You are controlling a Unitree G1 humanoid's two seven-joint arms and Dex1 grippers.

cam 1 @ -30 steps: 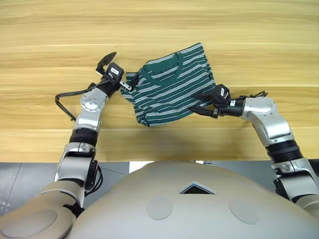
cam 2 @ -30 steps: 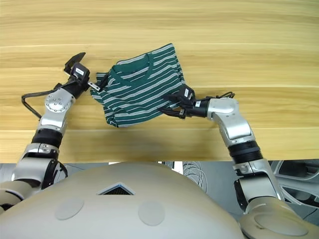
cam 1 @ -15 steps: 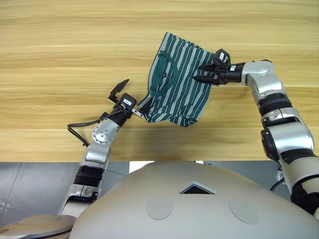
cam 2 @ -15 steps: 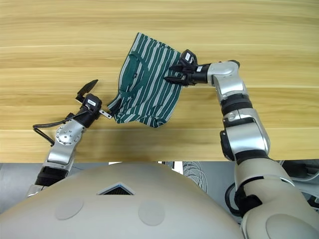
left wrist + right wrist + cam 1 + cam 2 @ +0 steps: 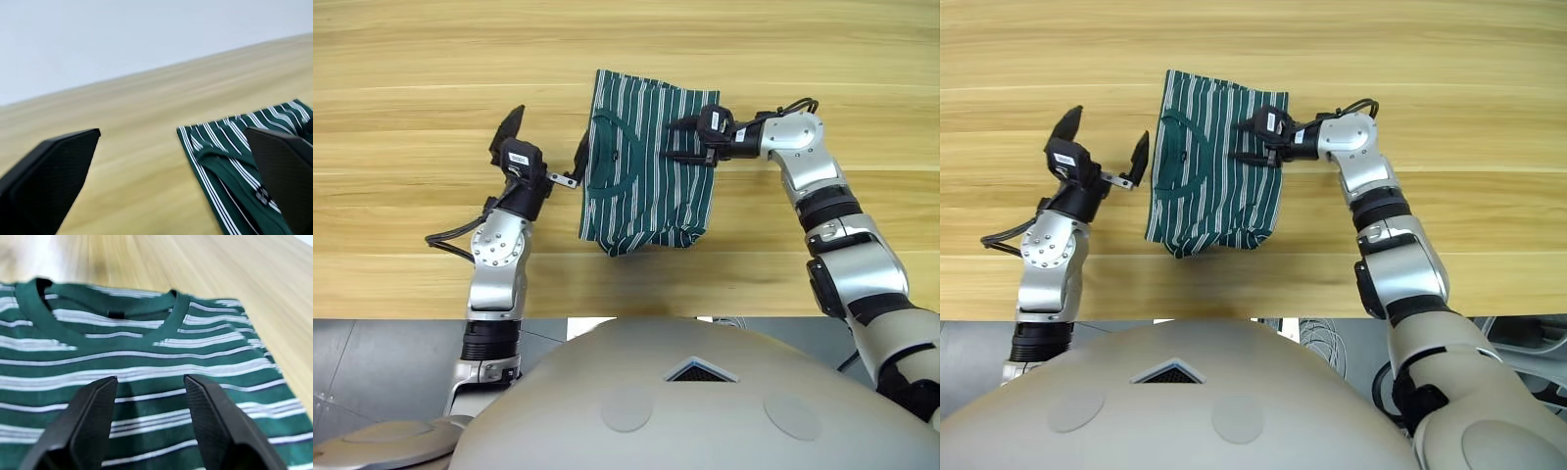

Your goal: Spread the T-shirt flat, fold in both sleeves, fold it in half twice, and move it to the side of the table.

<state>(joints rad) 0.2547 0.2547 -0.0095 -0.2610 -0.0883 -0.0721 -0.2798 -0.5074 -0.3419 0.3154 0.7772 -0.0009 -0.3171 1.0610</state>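
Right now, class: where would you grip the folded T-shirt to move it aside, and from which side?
Probably its straight left edge, approached from the robot's left: the T-shirt lies flat on the table, that edge is tidy, the near edge is bunched, and the open left gripper faces it.

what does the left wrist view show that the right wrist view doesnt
Left wrist view: the left gripper wide open over the table, beside the T-shirt edge, with a pale wall behind. Right wrist view: the right gripper, fingers parted, above the striped body. Both: the green striped T-shirt lying on the wooden table.
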